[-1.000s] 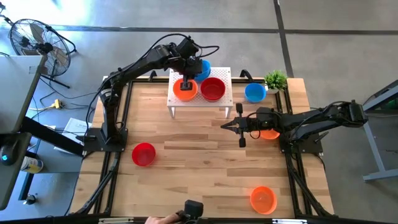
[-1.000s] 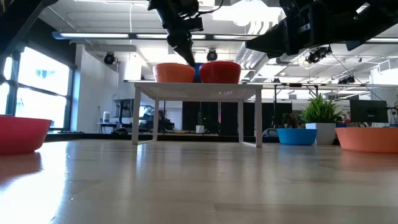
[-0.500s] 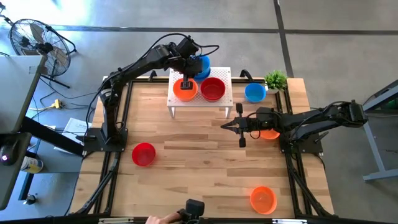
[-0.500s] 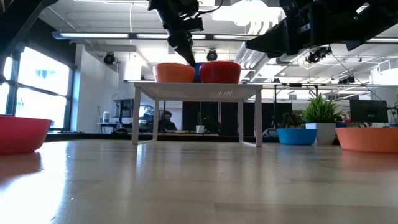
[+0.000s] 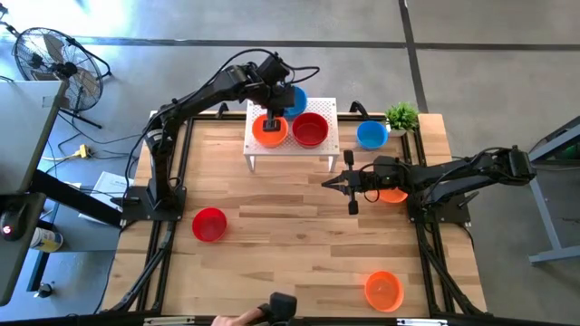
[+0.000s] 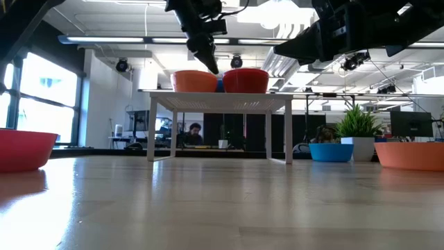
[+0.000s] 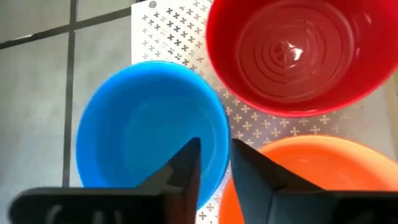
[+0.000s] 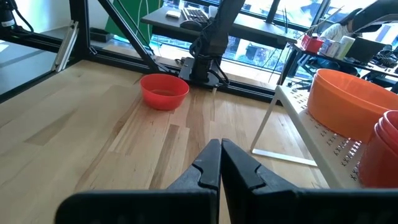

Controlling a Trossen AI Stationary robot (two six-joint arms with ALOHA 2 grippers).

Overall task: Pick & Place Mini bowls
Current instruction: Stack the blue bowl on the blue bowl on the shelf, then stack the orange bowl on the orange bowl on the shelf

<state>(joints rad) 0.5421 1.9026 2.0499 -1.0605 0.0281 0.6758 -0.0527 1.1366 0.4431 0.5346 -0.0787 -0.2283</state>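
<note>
Three mini bowls sit on the white perforated stand (image 5: 322, 107): an orange bowl (image 5: 269, 131), a red bowl (image 5: 310, 129) and a blue bowl (image 5: 294, 98) at the stand's far edge. My left gripper (image 5: 272, 120) reaches over the stand from the left and is slightly open at the blue bowl (image 7: 143, 130). My right gripper (image 5: 326, 182) is shut and empty above the table, near the stand's front right leg. Other bowls rest on the table: blue (image 5: 372, 134), orange (image 5: 393, 194) under my right arm, red (image 5: 209, 225) and orange (image 5: 383, 290). My left gripper is at the blue bowl's rim (image 7: 221, 144) on the side next to the orange bowl, one finger (image 7: 186, 168) inside the bowl and one (image 7: 249, 177) outside. The fingers point down from above. The bowl sits upright and juts past the stand's far edge; whether it rests there I cannot tell.
A small green plant (image 5: 401, 116) stands at the far right corner. A fan (image 5: 50, 59) stands off the table's left. A hand (image 5: 245, 317) shows at the near edge. A person (image 6: 195, 132) sits in the room beyond. Open tabletop lies in the middle.
</note>
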